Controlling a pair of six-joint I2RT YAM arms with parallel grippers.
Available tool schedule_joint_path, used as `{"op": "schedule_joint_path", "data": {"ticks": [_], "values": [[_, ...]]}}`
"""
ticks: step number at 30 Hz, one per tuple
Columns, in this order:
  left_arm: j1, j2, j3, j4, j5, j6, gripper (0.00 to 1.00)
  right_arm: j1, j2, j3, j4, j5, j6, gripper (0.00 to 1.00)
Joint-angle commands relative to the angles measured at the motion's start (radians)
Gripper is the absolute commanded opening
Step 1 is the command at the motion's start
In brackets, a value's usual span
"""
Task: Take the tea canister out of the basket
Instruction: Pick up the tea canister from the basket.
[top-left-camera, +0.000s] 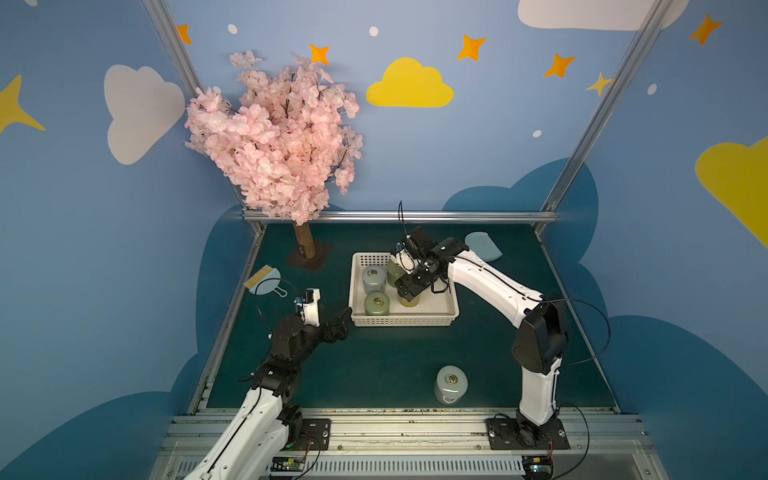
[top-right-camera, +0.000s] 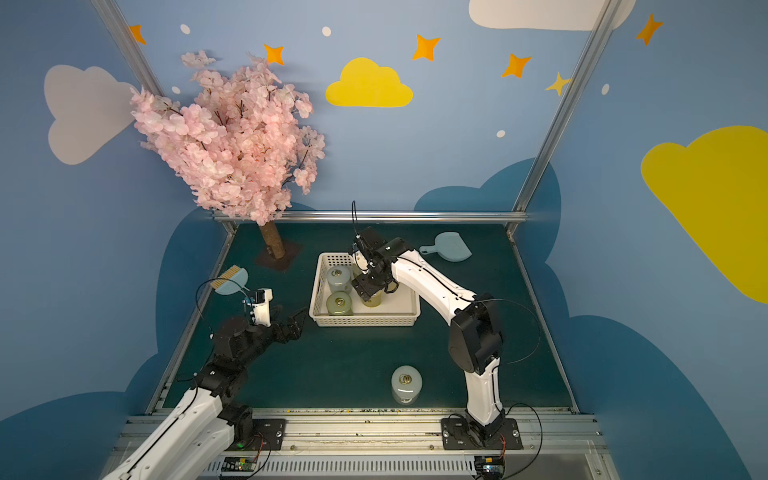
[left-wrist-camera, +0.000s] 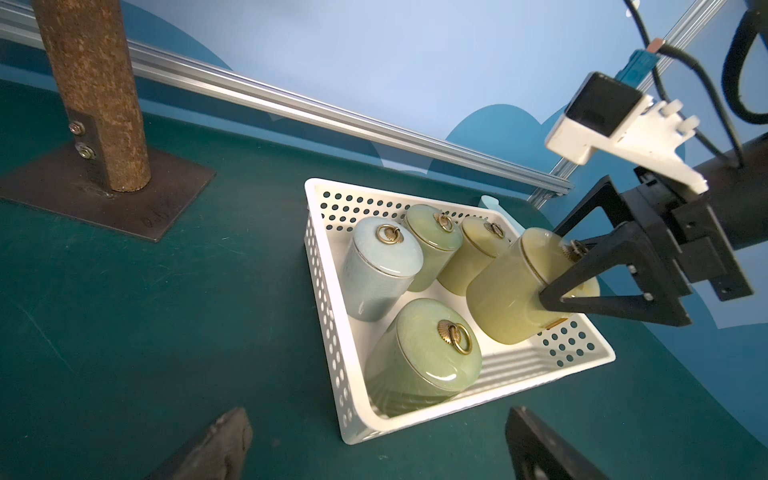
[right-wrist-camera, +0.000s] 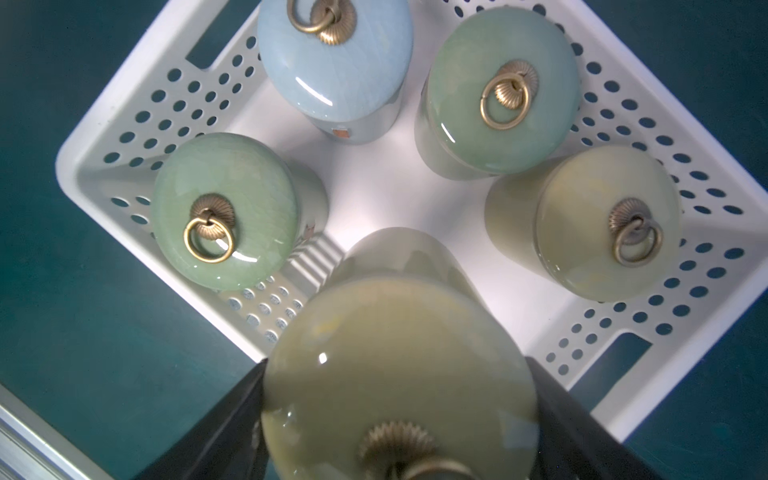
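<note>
— How far along are we?

— My right claw (left-wrist-camera: 557, 270) is clenched on a yellow-olive glazed ceramic tea canister (left-wrist-camera: 503, 291) with a brass ring on its lid. There is one jaw on each side of the body, just under the lid. The canister hangs tilted, and I judge its base is off the floor of the shallow white perforated plastic basket (left-wrist-camera: 328, 299). It isn't past the rim yet, because the basket lies directly beneath the claw.

— So it's grasped, but not out?

— That's my reading. What's left is to carry it over the wall and set it on the dark green table mat (top-left-camera: 374, 365).

— What else is under the claw?

— Four lidded canisters stand upright in the basket, below and beside it. There's a pale blue canister (left-wrist-camera: 382, 266), a large green canister (left-wrist-camera: 424, 357), a smaller green canister (left-wrist-camera: 432, 237) and a second yellow-olive canister (left-wrist-camera: 473, 253). I can't tell whether that last one touches the held one.

— And your other arm?

— My left claw (top-left-camera: 343, 316) is released, jaws spread and holding nothing. It sits just beside the basket's corner, well apart from the right claw. A pale whitish canister (top-left-camera: 451, 384) stands on the mat far from both claws, so I'd say one is out already.
</note>
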Motion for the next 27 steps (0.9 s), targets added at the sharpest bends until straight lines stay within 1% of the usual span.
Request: {"op": "schedule_joint_path", "data": {"ticks": [1, 10, 15, 17, 27], "values": [[-0.003, -0.008, -0.003, 0.01, 0.0, 0.014, 1.0, -0.002, -0.071, 0.05, -0.024, 0.014, 0.003, 0.51], [-0.003, -0.009, -0.001, 0.01, 0.002, 0.013, 1.0, 0.009, -0.123, 0.037, -0.047, 0.014, 0.021, 0.51], [-0.003, -0.01, -0.001, 0.01, 0.001, 0.013, 1.0, 0.011, -0.163, 0.006, -0.046, -0.04, 0.037, 0.51], [-0.003, -0.011, -0.003, 0.01, 0.002, 0.013, 1.0, 0.019, -0.183, -0.012, -0.046, -0.041, 0.05, 0.51], [-0.003, -0.022, -0.004, 0.007, 0.001, 0.011, 1.0, 0.1, -0.299, -0.139, -0.035, -0.001, 0.105, 0.51]]}}
